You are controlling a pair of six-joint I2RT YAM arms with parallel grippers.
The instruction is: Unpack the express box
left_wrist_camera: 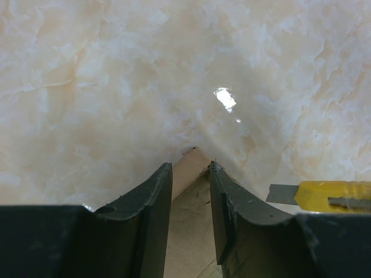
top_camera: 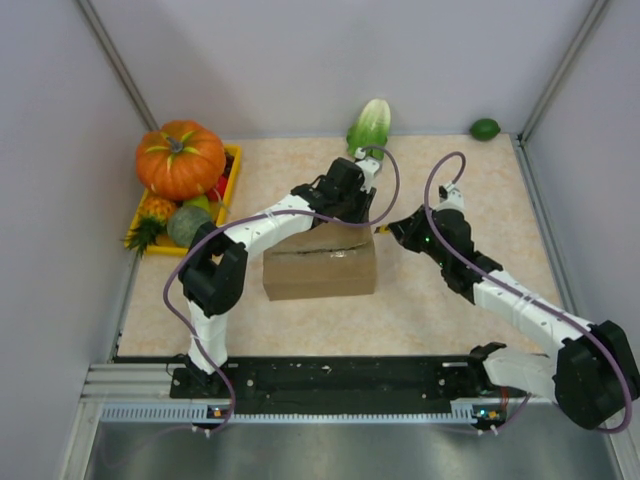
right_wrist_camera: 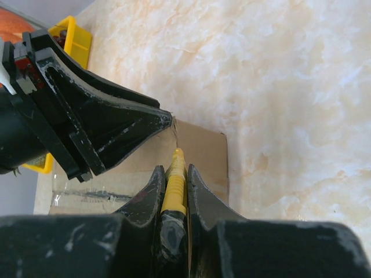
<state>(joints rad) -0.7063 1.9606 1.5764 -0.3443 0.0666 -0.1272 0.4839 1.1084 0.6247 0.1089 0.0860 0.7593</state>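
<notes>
express box (top_camera: 320, 272): left end effector (left_wrist_camera: 190, 168) part-open over far corner; right end effector (right_wrist_camera: 175, 169) clamped on yellow knife (right_wrist_camera: 173, 194).

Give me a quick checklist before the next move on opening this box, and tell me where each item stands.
1. Utility knife clamped in right tool: ok.
2. Blade extended: ok.
3. Blade on the taped seam: not ok, it hangs past the express box at its far corner.
4. Left tool steadying the box: cannot tell; its open jaws sit at that corner.
5. Seam cut through: cannot tell.
</notes>
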